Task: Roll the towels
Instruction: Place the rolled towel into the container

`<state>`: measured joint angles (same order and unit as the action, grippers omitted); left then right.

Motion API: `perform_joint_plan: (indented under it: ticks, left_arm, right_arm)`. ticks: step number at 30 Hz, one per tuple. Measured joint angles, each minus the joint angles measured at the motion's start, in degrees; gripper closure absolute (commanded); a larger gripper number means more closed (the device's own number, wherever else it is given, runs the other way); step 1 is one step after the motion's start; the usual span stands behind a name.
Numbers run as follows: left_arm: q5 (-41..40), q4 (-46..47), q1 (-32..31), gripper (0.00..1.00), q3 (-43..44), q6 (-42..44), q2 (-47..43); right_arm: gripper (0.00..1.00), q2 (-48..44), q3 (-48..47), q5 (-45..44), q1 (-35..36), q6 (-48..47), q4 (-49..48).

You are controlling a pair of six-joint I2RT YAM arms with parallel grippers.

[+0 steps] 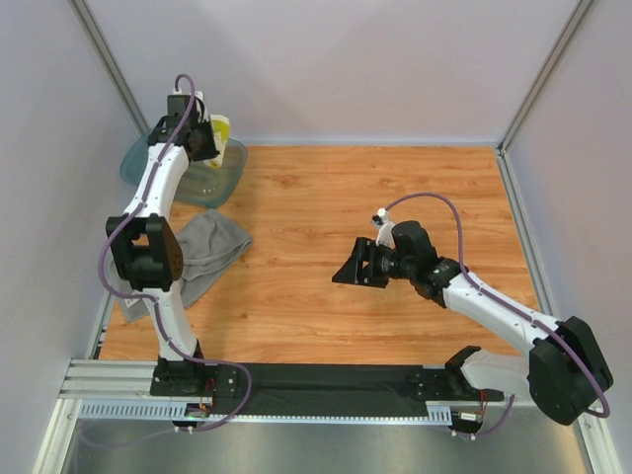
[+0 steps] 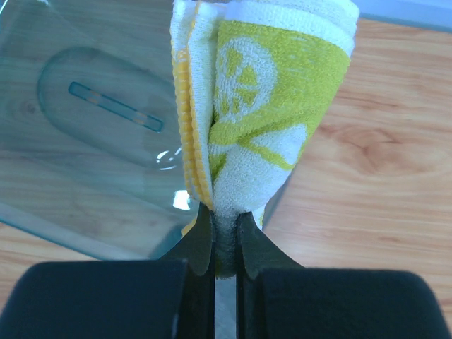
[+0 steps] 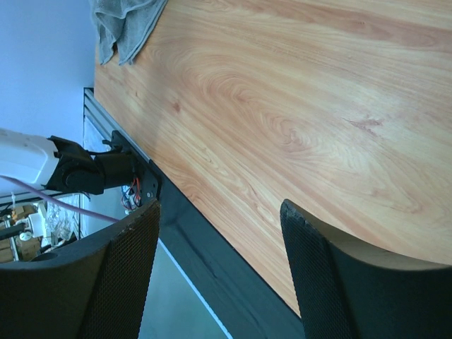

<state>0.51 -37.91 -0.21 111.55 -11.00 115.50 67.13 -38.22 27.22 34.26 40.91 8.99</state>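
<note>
Left hand [image 2: 226,220]: pressed together, pinching one end of the yellow cloth [image 2: 272,92] between the fingertips.
Yellow cloth: bunched in several layers where I hold it. It is off the bench [image 1: 395,197], at the far-left corner over the tub [image 2: 92,141].
Cloth axis: its length runs straight out from my fingertips, in line with the fingers. The stacked edges sit on the left side of the wrist view and the lemon print faces the camera.
Tub: translucent teal, just behind and below the cloth. I cannot tell whether the cloth's far end touches it.
Step, as I read it: carrying the cloth to the tub, to set it down inside.
Doing it well: I would keep the free end clear of the tub rim, then lower it inside. I'd set the free end down first so the layers stay folded.
Right hand [image 3: 219,212]: spread wide and holding nothing, hovering over bare wood mid-bench.
Grey towel [image 1: 209,247]: crumpled at the left bench edge, partly under my left arm. Its long axis runs diagonally from near-left toward the middle.
</note>
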Motion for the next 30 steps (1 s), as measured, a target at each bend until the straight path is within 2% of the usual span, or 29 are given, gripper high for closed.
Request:
perform_joint_plan:
  ticks: [8, 13, 20, 30]
  left_arm:
    - [0.98, -5.46, 1.25, 1.00, 10.56, 9.77, 16.15]
    - [1.73, -8.81, 2.03, 1.00, 15.72, 10.91, 24.35]
    - [7.56, -9.33, 4.46, 1.00, 24.04, 7.52, 29.09]
    - [19.61, -4.48, 7.74, 1.00, 23.37, -1.33, 31.43]
  right_arm:
    - [0.30, -0.44, -0.09, 0.39, 0.00, -2.27, 3.65]
    - [0.30, -0.13, -0.33, 0.42, 0.00, -3.45, 5.38]
    - [0.31, 2.71, -2.73, 0.52, -0.57, -5.38, 6.97]
    - [0.31, 6.01, -3.21, 1.25, -1.73, -6.64, 7.52]
